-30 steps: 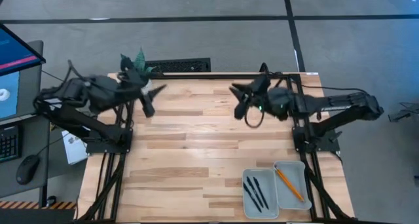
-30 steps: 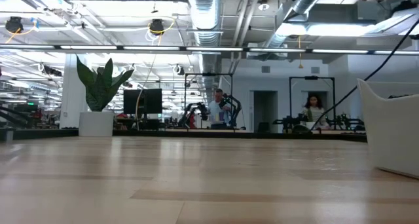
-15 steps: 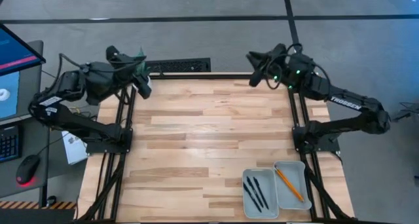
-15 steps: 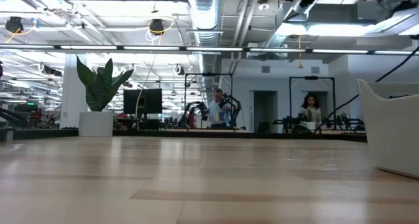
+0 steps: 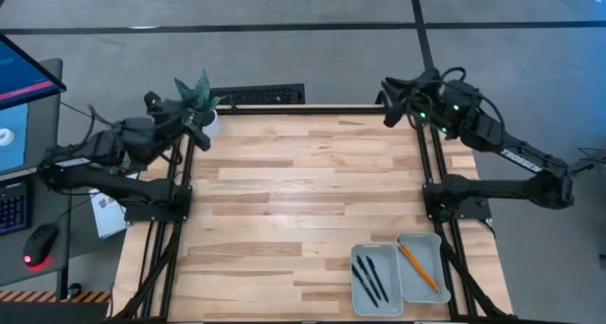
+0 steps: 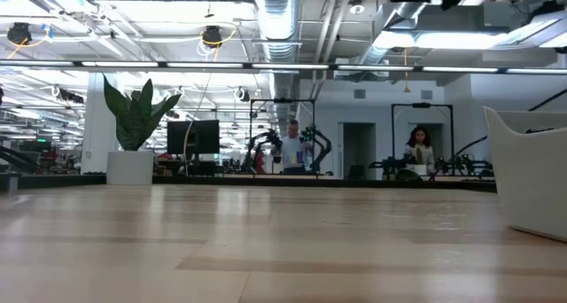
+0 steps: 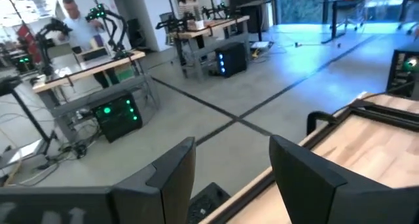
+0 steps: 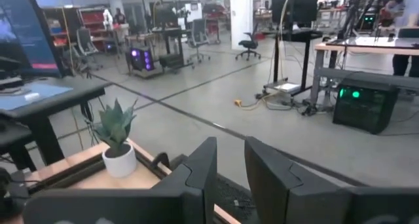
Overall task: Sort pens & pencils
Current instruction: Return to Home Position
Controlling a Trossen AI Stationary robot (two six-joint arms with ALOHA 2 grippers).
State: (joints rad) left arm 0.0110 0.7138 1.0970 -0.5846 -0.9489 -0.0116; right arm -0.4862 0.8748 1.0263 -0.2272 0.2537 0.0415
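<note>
You are looking at 2 matte black arms. The left arm is trailing black cables; the right arm is glowing green at the wrist and carrying white forearm lettering. The left gripper and right gripper are showing dark, angular fingers.

You have a potted plant at the wooden table's far left corner. Off its left edge: monitor, keyboard, mouse. One person and another stand far back in the room.

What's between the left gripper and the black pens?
In the high view, only bare tabletop separates the left gripper from the pens in their bin.
</note>
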